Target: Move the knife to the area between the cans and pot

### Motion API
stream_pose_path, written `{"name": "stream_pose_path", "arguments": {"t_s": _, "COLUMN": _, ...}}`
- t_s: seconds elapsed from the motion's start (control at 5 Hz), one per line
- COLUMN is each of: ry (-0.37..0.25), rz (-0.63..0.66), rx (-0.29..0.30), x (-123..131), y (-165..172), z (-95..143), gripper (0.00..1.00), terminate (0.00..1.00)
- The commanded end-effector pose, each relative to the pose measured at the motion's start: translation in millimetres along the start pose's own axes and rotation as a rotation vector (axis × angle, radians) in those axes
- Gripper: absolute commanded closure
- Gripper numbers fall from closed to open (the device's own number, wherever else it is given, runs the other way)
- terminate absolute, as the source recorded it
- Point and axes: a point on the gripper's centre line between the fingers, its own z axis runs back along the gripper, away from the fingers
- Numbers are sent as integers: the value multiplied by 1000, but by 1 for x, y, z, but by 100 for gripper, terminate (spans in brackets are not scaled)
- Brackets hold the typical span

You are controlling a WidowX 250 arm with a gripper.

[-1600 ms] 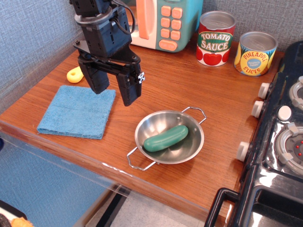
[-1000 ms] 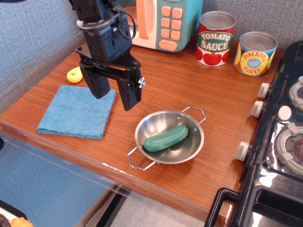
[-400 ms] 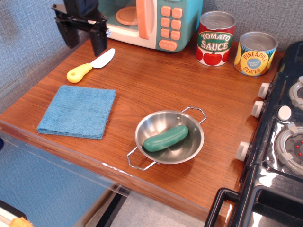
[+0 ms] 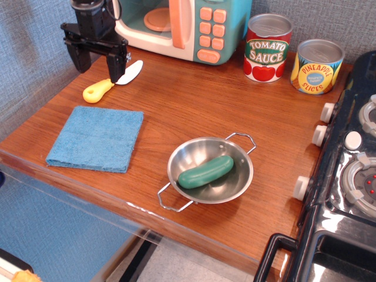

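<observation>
The knife (image 4: 108,83), with a yellow handle and a short white blade, lies on the wooden counter at the back left, blade pointing towards the toy microwave. My black gripper (image 4: 97,66) hangs just above and behind it, open and empty, one finger left of the handle and one over the blade's base. The red Tomato Sauce can (image 4: 268,47) and the yellow Pineapple Slices can (image 4: 317,66) stand at the back right. The steel pot (image 4: 239,170) sits at the front middle and holds a green cucumber toy (image 4: 205,171).
A blue cloth (image 4: 96,137) lies at the front left. A teal toy microwave (image 4: 185,26) stands at the back. A black toy stove (image 4: 346,176) with knobs fills the right edge. A clear panel runs along the counter's front edge.
My gripper has moved from over the blue cloth back and left to the knife, uncovering the knife. In the last step it came down slightly nearer the knife.
</observation>
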Motion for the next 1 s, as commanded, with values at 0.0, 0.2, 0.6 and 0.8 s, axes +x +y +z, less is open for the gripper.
{"name": "stream_pose_path", "arguments": {"t_s": 0.0, "ry": 38, "rz": 70, "rx": 51, "x": -6, "y": 31, "z": -10, "gripper": 0, "terminate": 0}}
{"name": "stream_pose_path", "arguments": {"t_s": 0.2, "ry": 72, "rz": 96, "rx": 51, "x": -9, "y": 37, "z": -20, "gripper": 0, "terminate": 0}}
{"name": "stream_pose_path", "arguments": {"t_s": 0.6, "ry": 84, "rz": 90, "rx": 51, "x": -10, "y": 34, "z": -28, "gripper": 100, "terminate": 0}}
{"name": "stream_pose_path", "arguments": {"t_s": 0.8, "ry": 45, "rz": 81, "rx": 31, "x": -8, "y": 30, "z": -12, "gripper": 100, "terminate": 0}}
